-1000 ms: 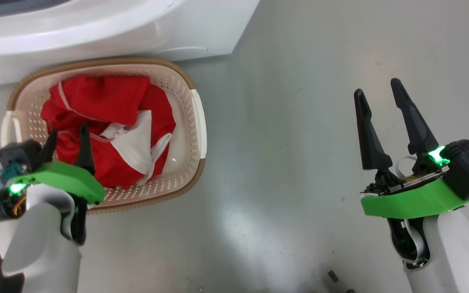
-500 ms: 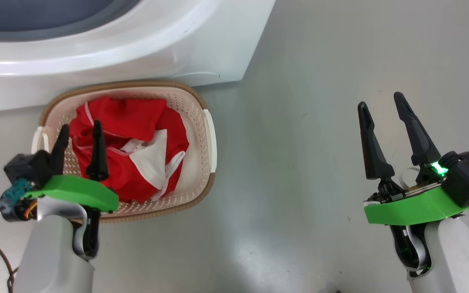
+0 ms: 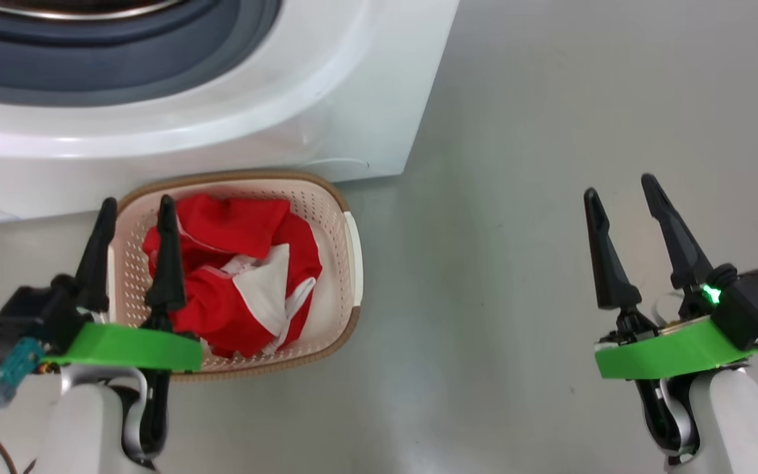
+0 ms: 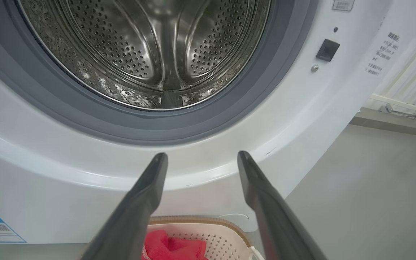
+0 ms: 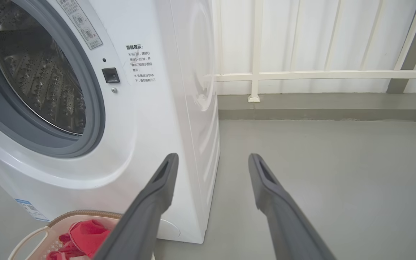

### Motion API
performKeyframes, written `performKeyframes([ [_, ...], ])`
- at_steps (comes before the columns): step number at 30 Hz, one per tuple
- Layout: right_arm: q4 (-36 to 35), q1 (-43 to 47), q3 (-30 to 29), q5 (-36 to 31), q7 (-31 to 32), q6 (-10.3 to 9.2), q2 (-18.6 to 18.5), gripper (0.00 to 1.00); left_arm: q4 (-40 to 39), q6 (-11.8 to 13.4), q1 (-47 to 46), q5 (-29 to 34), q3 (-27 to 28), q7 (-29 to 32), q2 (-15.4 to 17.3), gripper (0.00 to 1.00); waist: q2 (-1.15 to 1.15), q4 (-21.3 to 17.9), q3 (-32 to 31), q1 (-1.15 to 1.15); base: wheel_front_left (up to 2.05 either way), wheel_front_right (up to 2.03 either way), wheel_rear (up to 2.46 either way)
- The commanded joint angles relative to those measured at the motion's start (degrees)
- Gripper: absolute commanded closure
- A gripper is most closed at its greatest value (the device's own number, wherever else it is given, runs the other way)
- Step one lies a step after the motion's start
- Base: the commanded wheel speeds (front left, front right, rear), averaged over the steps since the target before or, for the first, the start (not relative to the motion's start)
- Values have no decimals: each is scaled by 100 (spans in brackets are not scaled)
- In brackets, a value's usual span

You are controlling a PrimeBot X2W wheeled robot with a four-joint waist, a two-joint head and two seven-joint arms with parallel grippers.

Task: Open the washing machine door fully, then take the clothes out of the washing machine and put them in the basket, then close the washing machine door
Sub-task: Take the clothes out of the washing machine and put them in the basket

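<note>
Now clothes (image 3: 234,283) in basket (image 3: 347,224); washing machine (image 3: 287,118) drum (image 4: 150,47) empty, at 12 o'clock from open, empty left tool (image 3: 138,201), nearer than open right tool (image 3: 619,185)

The basket (image 3: 353,253) stands on the floor (image 3: 517,197) just before the washing machine (image 3: 221,118), near the front's right corner and below the drum (image 4: 150,47) opening. The clothes (image 3: 234,289) lie in the basket, heaped toward its middle. The left end effector (image 3: 138,201) hangs above the basket's left side; the right end effector (image 3: 619,185) is well apart to the right, over the floor. Behind, to the right of the machine, a railing (image 5: 320,75) runs along the floor's far edge.
</note>
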Motion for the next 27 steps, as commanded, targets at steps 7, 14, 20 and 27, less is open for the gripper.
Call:
performKeyframes([
  [7, -44, 261, 46, -142, -36, 35, -17, 0, -541, -20, 557, -97, 8, -51, 52, 0, 0, 90, -543, 0, 0, 0, 0],
  [14, -4, 478, -41, -172, -36, 35, -17, 0, -861, -11, 932, -40, -51, -51, 47, 0, 0, 138, -953, 0, 0, 0, 0],
  [20, -4, 657, -95, -213, -36, 35, -17, 0, -1065, 32, 1189, 47, -56, -51, 46, 0, 0, 164, -1218, 0, 0, 0, 0],
  [27, -30, 918, -141, -267, -36, 35, -17, 0, -1229, 90, 1590, 145, 10, -51, 45, 0, 0, 163, -1612, 0, 0, 0, 0],
])
